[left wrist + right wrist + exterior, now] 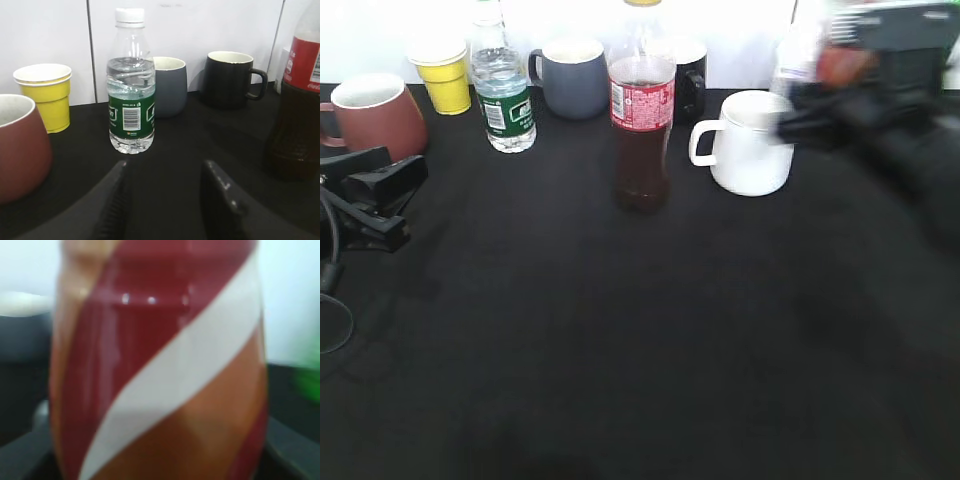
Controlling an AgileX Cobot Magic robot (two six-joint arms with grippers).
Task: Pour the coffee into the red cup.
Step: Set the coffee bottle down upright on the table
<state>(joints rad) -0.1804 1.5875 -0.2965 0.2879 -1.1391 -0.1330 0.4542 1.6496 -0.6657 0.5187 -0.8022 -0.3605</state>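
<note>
The red cup (375,115) stands at the far left of the black table; it also shows at the left edge of the left wrist view (17,150). My left gripper (405,200) is open and empty, well above the table just in front of the cup (165,167). My right gripper (810,115) is blurred at the upper right, to the right of the white mug. It is shut on the coffee bottle (832,65). The bottle's brown, orange and white swirled label (160,365) fills the right wrist view. The coffee itself is hidden.
The back row holds a yellow paper cup (443,75), a water bottle (503,95), a grey-blue mug (572,78) and a black mug (690,80). A cola bottle (642,130) stands mid-table, a white mug (752,145) to its right.
</note>
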